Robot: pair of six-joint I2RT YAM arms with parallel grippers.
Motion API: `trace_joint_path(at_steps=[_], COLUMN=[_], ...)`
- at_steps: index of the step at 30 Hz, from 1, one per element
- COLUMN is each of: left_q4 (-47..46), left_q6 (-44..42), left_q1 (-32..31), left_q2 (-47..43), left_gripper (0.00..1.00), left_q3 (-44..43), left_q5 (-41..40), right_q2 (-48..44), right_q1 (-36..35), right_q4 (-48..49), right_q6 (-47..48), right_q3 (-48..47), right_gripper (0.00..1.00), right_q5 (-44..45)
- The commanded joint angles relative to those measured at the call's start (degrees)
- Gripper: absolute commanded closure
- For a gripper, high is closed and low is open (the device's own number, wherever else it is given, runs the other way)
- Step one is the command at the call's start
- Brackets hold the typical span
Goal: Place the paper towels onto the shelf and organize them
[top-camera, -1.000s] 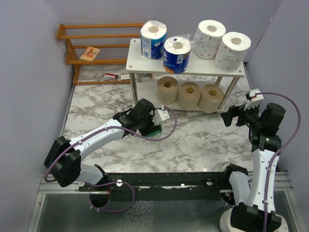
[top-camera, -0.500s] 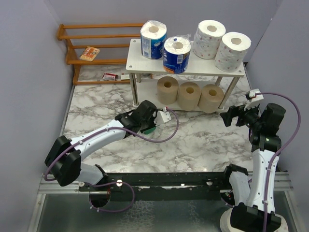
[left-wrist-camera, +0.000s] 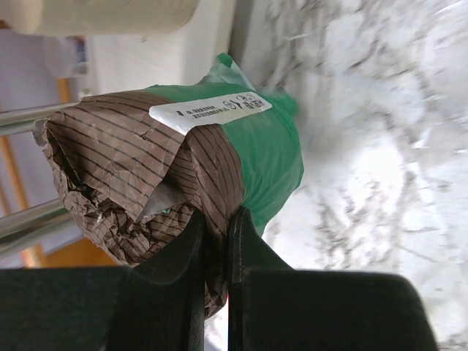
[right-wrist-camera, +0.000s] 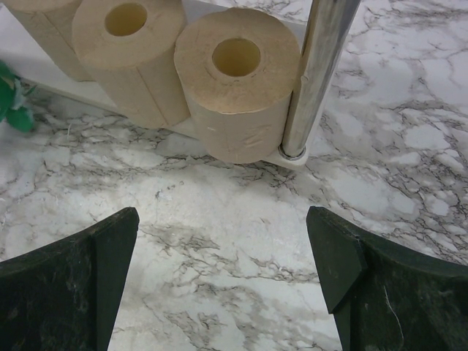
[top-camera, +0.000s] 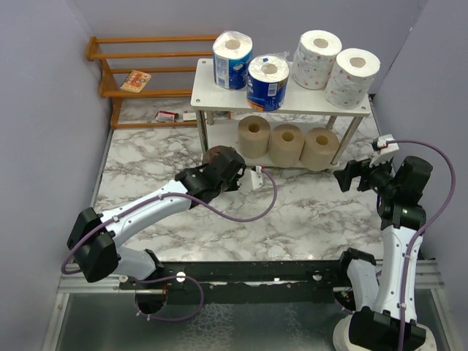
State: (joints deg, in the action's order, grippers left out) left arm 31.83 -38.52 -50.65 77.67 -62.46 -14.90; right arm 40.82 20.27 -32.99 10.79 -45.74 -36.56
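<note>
Left fingers [left-wrist-camera: 179,281] pinch the end rim of the dark brown roll [left-wrist-camera: 146,168], near the shelf's [top-camera: 219,99] left leg. I judge the free lower-tier slot at the far left, beside the tan rolls [top-camera: 285,142]. Right fingers [right-wrist-camera: 95,256] gape wide, farther off.

The right hand [right-wrist-camera: 223,223] is hovering over the marbled counter [right-wrist-camera: 219,219], its two dark fingers [right-wrist-camera: 69,281] standing wide apart at the lower corners with nothing between them. Ahead, three tan rolls are sitting in a row on the shelf's pale lower tier [right-wrist-camera: 44,77], hollow cores facing the camera: the nearest roll [right-wrist-camera: 234,110] is just beside the silver leg [right-wrist-camera: 318,66], the middle roll [right-wrist-camera: 124,58] is pressing against it, and the third roll [right-wrist-camera: 40,25] is showing only partly. A scrap of green [right-wrist-camera: 11,102] is poking in at the left edge.
</note>
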Motion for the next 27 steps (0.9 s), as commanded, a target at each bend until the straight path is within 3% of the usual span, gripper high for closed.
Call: trace_joint_path(at_steps=[1, 18, 27], left_q4=[-8.5, -23.4, -24.7], left_q6=[-9.2, -13.2, -13.9], left_q1=[0.0, 2.1, 4.0], left_q2=[-0.4, 7.6, 11.0], left_gripper=[1.00, 1.00, 1.00], left_q3=[1.3, -3.7, -5.5], left_q5=[-12.7, -14.7, -13.7], right_q2=[-0.2, -0.7, -0.7], right_q1=[0.4, 0.5, 0.6], right_q4=[0.4, 0.3, 0.2], right_q6=[0.4, 0.5, 0.6], right_q3=[0.5, 0.5, 0.6], right_gripper=[0.00, 0.00, 0.00], right_q5=[-1.3, -1.4, -1.4])
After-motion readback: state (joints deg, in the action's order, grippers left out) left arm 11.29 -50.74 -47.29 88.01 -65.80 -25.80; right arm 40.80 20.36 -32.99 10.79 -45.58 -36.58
